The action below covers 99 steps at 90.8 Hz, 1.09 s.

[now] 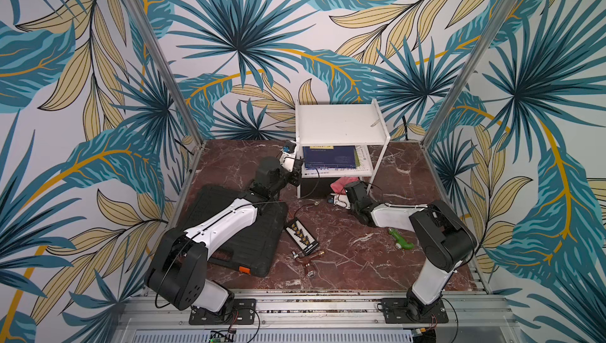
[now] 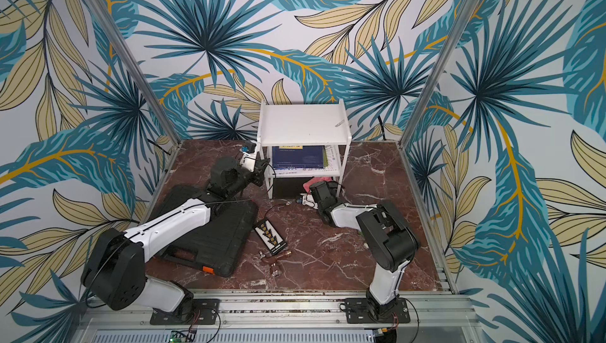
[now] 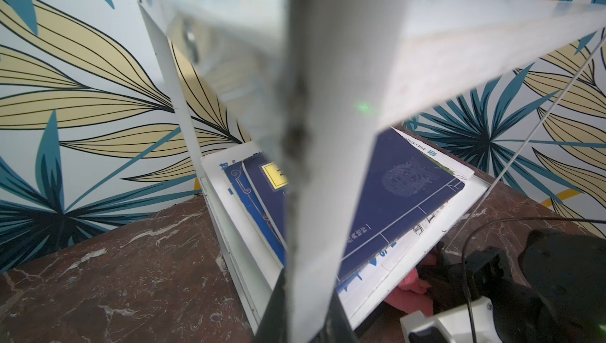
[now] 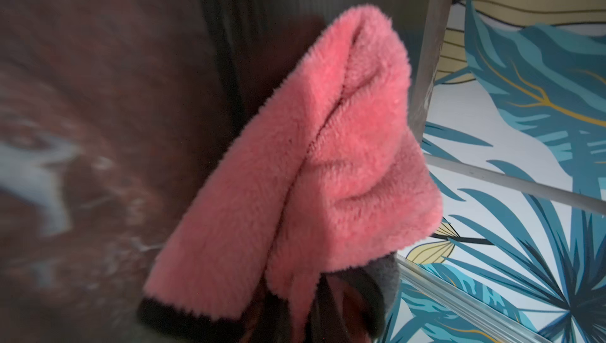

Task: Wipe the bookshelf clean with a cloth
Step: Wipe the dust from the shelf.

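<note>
Bookshelf: the small white two-tier metal bookshelf [image 1: 337, 121] stands upright at the back of the reddish-brown marble bench [image 1: 360, 259], close to the leaf-patterned wall.
Lower tier: flat dark blue books [image 1: 329, 157] lie stacked on it.
Left tool: the left tool [image 3: 305, 325] is closed narrow around the bookshelf's front left leg. In the left wrist view a dark finger sits on each side of the white tube.
Right tool: the right tool [image 4: 334, 308] is clamped on the cloth near its dark-trimmed edge, low in front of the bookshelf.
Cloth: the soft pink fluffy microfibre cloth [image 4: 311, 161] is bunched in thick folds that stick out past the fingers. In both top views it sits just beside the front right leg, below the lower tier. Whether it touches the bench cannot be told.
Left side: a flat black ribbed case [image 1: 236, 229] lies under the left arm.
Middle: a small black board with yellow parts [image 1: 301, 236] lies between the arms.
Right side: a small green plastic toy [image 1: 401, 239] lies beside the right arm.
</note>
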Tool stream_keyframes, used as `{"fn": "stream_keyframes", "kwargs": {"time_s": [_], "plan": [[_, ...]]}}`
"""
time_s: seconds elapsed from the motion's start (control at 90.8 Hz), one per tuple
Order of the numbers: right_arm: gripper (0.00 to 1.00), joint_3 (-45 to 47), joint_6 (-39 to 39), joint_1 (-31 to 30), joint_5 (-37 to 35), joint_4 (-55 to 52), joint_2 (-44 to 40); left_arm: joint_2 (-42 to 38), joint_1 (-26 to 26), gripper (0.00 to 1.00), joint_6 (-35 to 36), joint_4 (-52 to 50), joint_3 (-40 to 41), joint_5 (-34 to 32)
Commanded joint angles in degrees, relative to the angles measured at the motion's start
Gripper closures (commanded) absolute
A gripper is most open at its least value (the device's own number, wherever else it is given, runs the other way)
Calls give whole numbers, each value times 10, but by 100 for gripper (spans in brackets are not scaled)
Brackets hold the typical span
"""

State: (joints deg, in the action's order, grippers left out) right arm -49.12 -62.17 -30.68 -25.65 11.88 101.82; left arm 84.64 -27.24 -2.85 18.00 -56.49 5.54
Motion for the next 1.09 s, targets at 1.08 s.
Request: {"fn": "stream_keyframes", "kwargs": {"time_s": [1.08], "plan": [[100, 108, 541, 25, 74, -113, -388, -2, 26, 100, -39, -62, 8, -11]]}}
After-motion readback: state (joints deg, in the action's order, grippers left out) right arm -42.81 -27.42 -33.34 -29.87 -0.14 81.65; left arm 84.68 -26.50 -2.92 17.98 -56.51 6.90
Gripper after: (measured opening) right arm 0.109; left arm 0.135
